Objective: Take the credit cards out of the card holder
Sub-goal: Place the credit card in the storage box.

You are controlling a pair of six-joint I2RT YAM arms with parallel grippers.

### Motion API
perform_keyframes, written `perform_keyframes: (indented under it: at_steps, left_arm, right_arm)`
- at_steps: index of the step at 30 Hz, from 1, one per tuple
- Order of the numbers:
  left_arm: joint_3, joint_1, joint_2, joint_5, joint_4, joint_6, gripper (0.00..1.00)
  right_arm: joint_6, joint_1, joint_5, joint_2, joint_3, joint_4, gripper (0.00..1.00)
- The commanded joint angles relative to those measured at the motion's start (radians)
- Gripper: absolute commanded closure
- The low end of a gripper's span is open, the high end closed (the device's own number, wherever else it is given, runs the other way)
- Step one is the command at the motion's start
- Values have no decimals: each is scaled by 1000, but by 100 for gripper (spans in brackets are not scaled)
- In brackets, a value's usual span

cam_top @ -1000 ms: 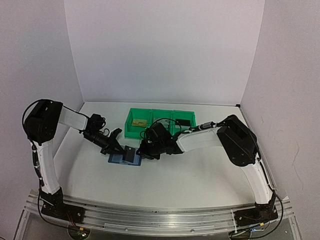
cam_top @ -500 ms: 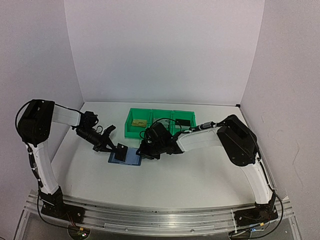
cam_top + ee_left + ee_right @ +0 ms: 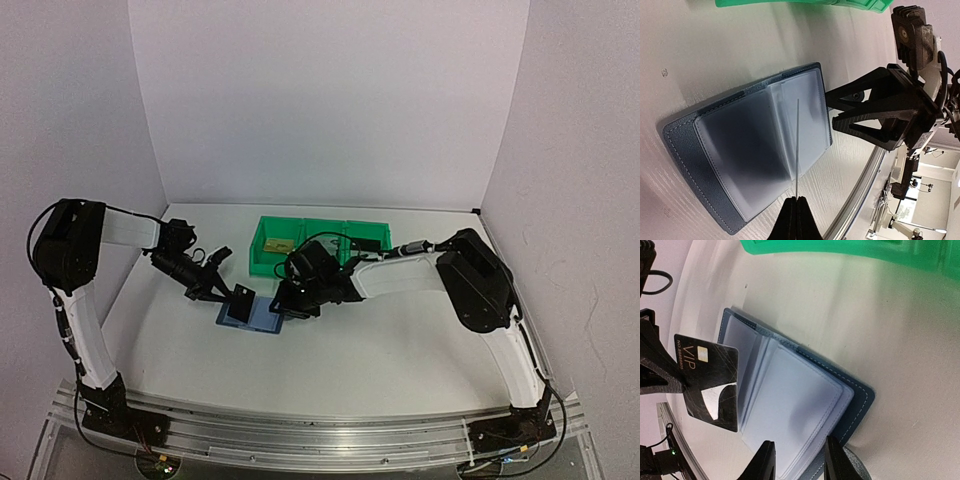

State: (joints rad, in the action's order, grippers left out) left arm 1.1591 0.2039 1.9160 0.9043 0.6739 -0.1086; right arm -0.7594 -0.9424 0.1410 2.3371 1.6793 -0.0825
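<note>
The blue card holder [image 3: 262, 316] lies open on the table, its light blue sleeves [image 3: 790, 405] facing up. My left gripper [image 3: 222, 292] is shut on a black credit card [image 3: 240, 301] marked VIP [image 3: 710, 385]. The card hangs free over the left half of the holder. In the left wrist view the card [image 3: 797, 150] shows edge-on as a thin line above the card holder [image 3: 740, 160], pinched at my left gripper [image 3: 796, 201]. My right gripper [image 3: 799, 460] is open at the holder's right edge, its fingers [image 3: 762, 462] apart over the sleeves.
A row of green bins [image 3: 325, 262] stands just behind the holder. A gold card [image 3: 278, 245] lies in the left bin and a dark flat thing [image 3: 366, 243] in the right one. White walls close the table on three sides.
My left gripper has drawn the black card left, out and up from the holder. My right gripper's jaws have widened a little over the holder's edge.
</note>
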Motion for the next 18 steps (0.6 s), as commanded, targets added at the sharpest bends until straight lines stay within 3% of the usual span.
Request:
perform_keyframes:
  at_steps: [1, 5, 8, 11, 18]
  left_arm:
    - [44, 0, -43, 18, 2, 25, 100]
    - [35, 0, -17, 8, -22, 140, 100]
    - [31, -1, 17, 10, -32, 202, 100]
    - [53, -1, 30, 7, -19, 232, 100]
    - [54, 0, 23, 36, -31, 302, 100]
  right_arm:
    - [28, -7, 43, -43, 44, -5, 65]
    - [12, -13, 58, -47, 37, 71, 57]
    - [107, -58, -56, -79, 31, 117, 53]
    - [294, -123, -236, -125, -19, 169, 45]
    - [931, -281, -536, -137, -215, 545, 29]
